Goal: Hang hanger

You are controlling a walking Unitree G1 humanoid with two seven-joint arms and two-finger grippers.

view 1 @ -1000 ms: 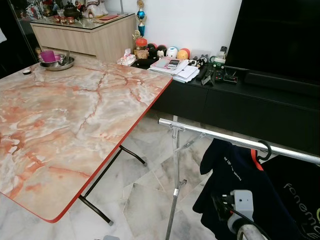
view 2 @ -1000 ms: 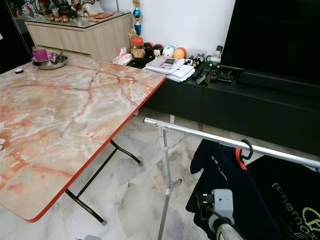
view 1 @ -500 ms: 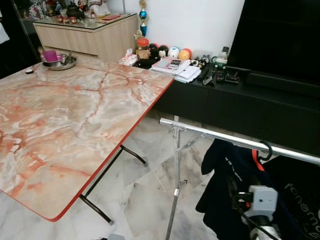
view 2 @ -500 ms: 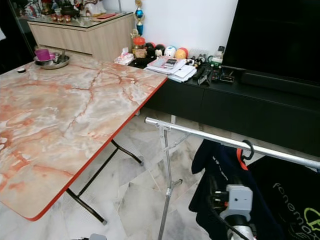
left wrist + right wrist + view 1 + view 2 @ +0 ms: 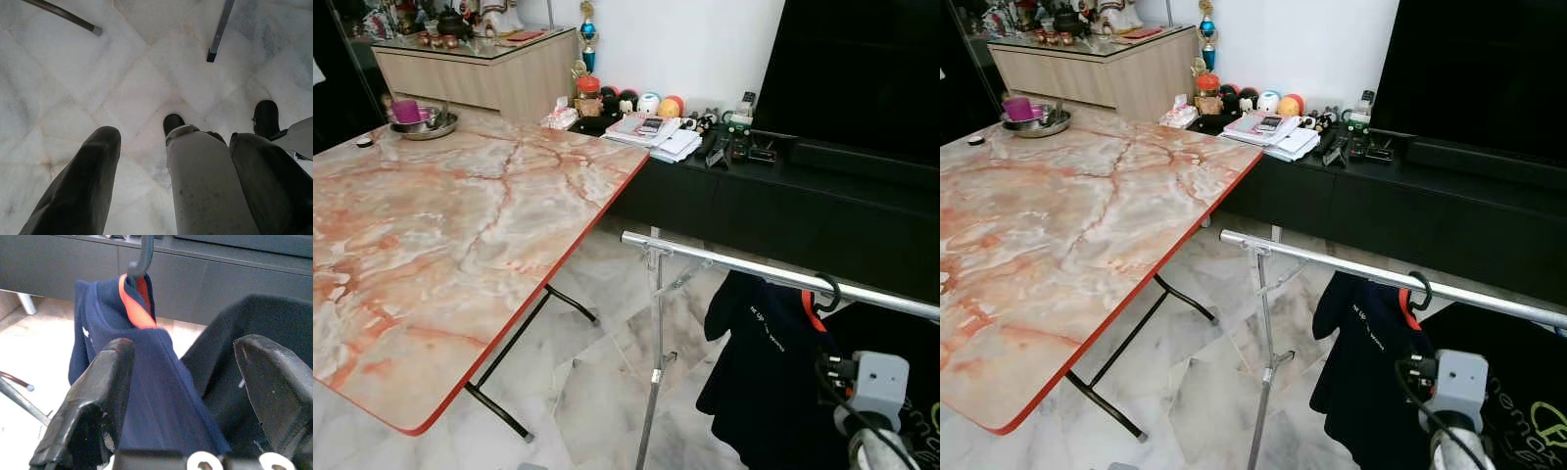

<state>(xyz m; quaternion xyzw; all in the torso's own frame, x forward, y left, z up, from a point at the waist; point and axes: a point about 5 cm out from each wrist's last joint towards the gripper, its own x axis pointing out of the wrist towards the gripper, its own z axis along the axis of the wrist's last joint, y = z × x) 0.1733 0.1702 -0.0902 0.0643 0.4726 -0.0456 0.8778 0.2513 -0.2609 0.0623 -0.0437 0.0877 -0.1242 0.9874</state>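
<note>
Right gripper (image 5: 183,396) has drawn back toward 4 o'clock, fingers (image 5: 93,401) spread, since the hanger (image 5: 1418,290) now hooks the rail (image 5: 1351,269) bearing the navy shirt (image 5: 1366,362).

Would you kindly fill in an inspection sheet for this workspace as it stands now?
Surface: marble floor; marble-top table to the robot's left.
Job's things: navy shirt on hanger, black hook over the silver rail; a black garment beside it.
Clutter: metal bowl with purple cup on the table; papers and toys on the black cabinet.
Grippers: right gripper open, by the shirt; left gripper open, facing the floor.
Cables: black cable on the right wrist.
Surroundings: wooden sideboard, white wall.
</note>
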